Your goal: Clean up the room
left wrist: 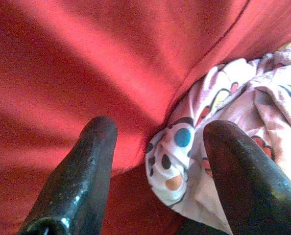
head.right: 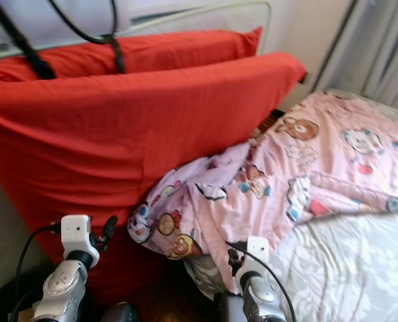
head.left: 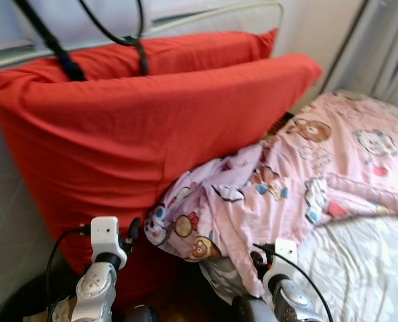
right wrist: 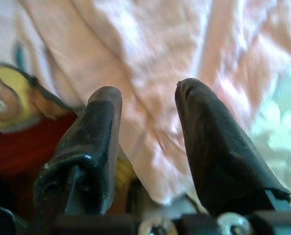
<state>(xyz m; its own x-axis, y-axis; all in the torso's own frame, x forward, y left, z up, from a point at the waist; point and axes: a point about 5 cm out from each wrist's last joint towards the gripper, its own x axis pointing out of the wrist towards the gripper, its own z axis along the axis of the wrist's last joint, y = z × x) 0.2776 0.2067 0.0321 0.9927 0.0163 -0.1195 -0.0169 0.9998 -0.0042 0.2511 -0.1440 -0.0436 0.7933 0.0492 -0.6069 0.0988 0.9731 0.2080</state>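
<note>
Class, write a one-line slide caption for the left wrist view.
Left gripper open, fingers framing a red cushion and the pink cartoon blanket's bunched corner.

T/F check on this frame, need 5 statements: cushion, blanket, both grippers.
1. One large folded red fabric cushion stands beside the bed. True.
2. The pink cartoon-print blanket is folded in a neat square. False: it lies rumpled, one bunched corner against the cushion.
3. The left gripper is open, aimed where the blanket corner meets the cushion. True.
4. The right gripper is clamped shut on the blanket. False: its fingers stand apart, with pink fabric beyond them.
5. The pale patterned bed sheet is fully covered by the blanket. False: it lies bare on the robot's right.
</note>
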